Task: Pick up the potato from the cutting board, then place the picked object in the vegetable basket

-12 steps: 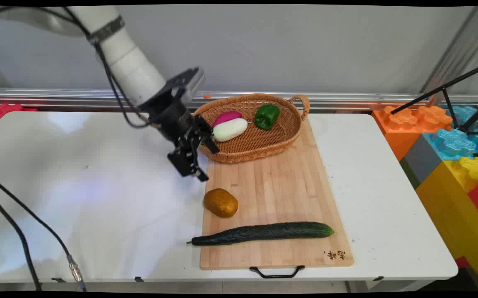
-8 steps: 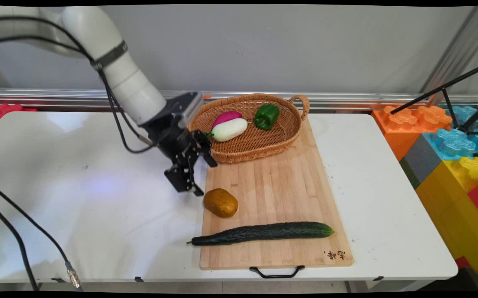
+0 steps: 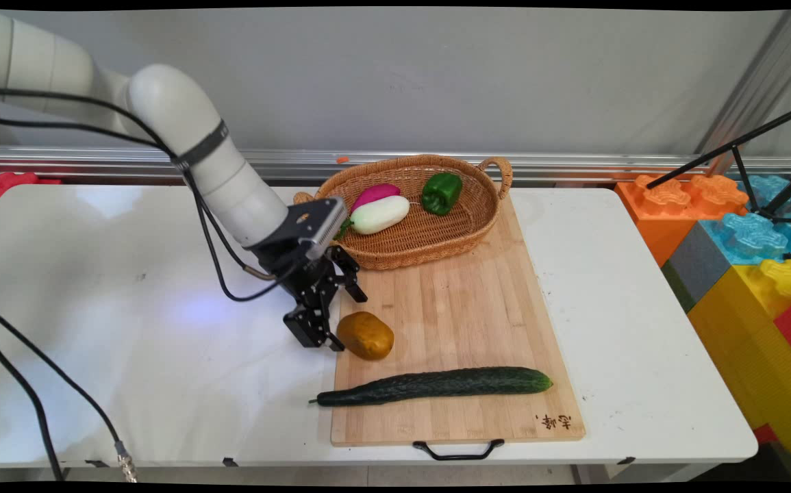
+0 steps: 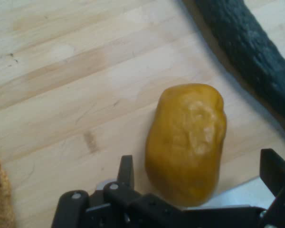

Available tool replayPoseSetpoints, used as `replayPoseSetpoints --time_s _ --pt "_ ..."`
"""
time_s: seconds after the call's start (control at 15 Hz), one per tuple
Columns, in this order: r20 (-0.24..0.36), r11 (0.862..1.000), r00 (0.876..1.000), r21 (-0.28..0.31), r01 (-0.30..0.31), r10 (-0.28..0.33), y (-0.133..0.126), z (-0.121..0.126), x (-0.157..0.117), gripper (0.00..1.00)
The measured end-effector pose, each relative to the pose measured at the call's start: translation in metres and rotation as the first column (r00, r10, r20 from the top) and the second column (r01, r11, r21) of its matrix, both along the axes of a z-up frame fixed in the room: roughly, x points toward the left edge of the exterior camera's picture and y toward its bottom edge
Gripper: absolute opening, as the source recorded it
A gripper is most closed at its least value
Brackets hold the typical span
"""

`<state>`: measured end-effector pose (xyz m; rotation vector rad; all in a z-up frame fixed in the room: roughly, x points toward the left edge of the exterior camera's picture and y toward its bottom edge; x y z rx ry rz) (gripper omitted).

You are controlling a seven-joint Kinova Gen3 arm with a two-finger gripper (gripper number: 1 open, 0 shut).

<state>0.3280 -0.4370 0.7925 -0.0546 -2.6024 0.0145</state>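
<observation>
My black gripper (image 3: pixel 347 320) is open and low over the left edge of the wooden cutting board (image 3: pixel 477 301). A brownish-yellow potato (image 3: pixel 366 335) lies right beside its fingers. In the hand view the potato (image 4: pixel 187 140) lies partly between the two fingers of the gripper (image 4: pixel 199 175), one finger on each side and neither clearly touching it. A long dark cucumber (image 3: pixel 436 385) lies across the board nearer the front, and appears at the hand view's upper right as the cucumber (image 4: pixel 249 47).
A wicker basket (image 3: pixel 429 239) on the board's far end holds a white vegetable (image 3: pixel 381 213), a purple one (image 3: pixel 376 193) and a green pepper (image 3: pixel 442 192). Big coloured toy blocks (image 3: pixel 744 253) and a tripod (image 3: pixel 744 157) stand to the right of the table.
The arm has come down and forward from beside the basket to the potato. The fingers have stayed open. Nothing on the board has moved.
</observation>
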Motion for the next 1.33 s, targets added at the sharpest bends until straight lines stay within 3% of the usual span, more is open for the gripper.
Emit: replayPoseSetpoints --time_s 0.33,0.4,0.87,1.2,1.33 --pt "0.003 1.0 1.0 -0.028 -0.006 0.006 0.005 -0.021 -0.011 1.0" --pt "0.001 0.999 1.0 -0.031 -0.007 0.007 0.005 -0.024 -0.012 0.0" --pt "-0.025 0.999 0.999 -0.024 -0.031 0.03 0.005 -0.018 -0.015 0.0" --pt "-0.097 0.997 0.993 -0.019 -0.076 0.074 -0.009 0.019 -0.03 0.0" --pt "-0.136 0.988 0.981 -0.037 -0.148 0.142 -0.027 0.039 -0.041 0.0"
